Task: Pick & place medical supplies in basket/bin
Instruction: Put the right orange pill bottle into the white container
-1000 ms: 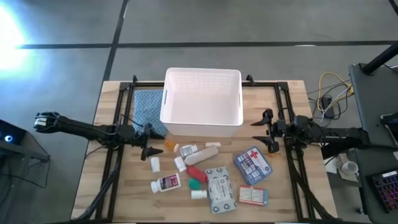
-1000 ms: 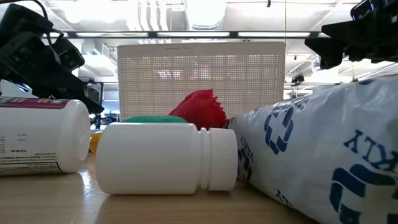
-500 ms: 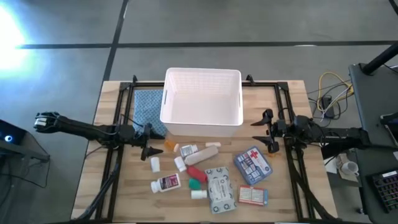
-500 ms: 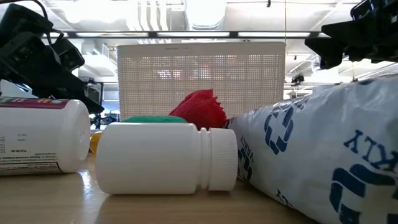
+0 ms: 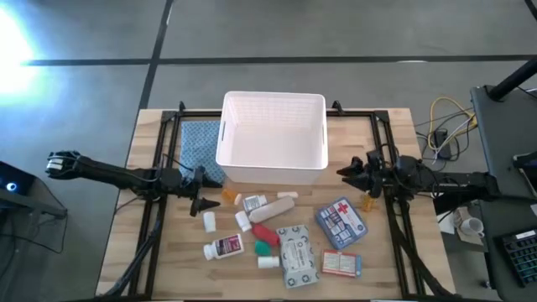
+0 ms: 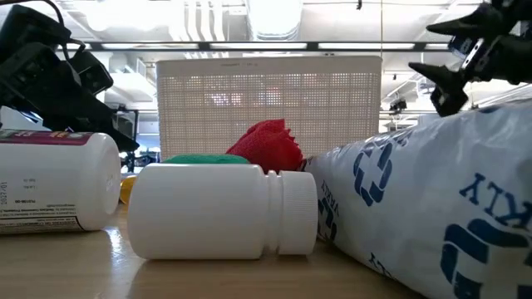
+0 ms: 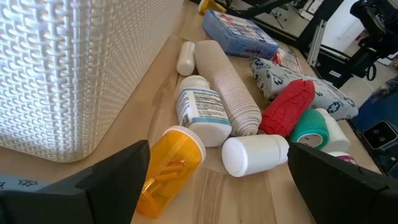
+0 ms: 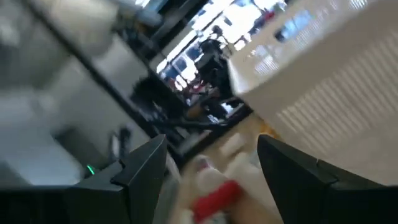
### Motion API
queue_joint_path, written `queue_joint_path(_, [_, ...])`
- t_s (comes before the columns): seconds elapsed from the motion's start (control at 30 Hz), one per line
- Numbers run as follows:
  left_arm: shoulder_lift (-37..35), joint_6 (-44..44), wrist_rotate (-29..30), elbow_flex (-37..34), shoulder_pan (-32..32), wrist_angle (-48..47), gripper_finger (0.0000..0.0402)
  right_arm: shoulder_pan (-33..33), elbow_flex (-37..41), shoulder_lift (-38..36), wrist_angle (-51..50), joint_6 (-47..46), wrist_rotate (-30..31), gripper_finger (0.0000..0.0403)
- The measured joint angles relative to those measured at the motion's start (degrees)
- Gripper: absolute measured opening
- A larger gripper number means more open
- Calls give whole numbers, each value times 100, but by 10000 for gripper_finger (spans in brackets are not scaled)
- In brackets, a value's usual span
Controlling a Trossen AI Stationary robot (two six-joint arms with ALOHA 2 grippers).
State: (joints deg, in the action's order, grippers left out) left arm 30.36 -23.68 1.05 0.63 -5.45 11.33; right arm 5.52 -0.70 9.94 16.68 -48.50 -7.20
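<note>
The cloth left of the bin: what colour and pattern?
The cloth is blue with a fine pale pattern, showing best in the high view.

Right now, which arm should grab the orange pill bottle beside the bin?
Left, probably. The left gripper is open right next to the orange pill bottle; the left wrist view shows it just ahead. The right gripper is across the table, past the bin.

Even, bright indoor lighting; strong glare at the floor [image 5: 21,38] in the high view's left corner. Right wrist view heavily motion-blurred. Low view: near white bottle [image 6: 220,209] soft, ceiling lights overexposed.
</note>
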Motion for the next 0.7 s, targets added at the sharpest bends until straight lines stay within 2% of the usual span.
queue_joint_path(0.07, [1,0,-1,2,1,-1,358,0,0,32,-22,-760,261,242])
queue_joint_path(0.17, [0,-1,0,0,1,0,358,0,-1,34,-19,-1432,319,241])
queue_joint_path(0.3, [1,0,1,2,0,-2,358,0,-1,35,-17,-1490,600,240])
queue_joint_path(0.4, [1,0,0,1,1,-1,358,0,-1,35,-19,-2028,836,240])
queue_joint_path(0.53, [0,0,-1,2,1,0,358,1,-1,72,56,-1942,1470,240])
queue_joint_path(0.63, [1,0,1,2,2,0,358,0,-1,78,95,-1820,1515,240])
queue_joint_path(0.7, [-1,0,1,0,0,0,358,0,-1,139,77,-2131,1513,240])
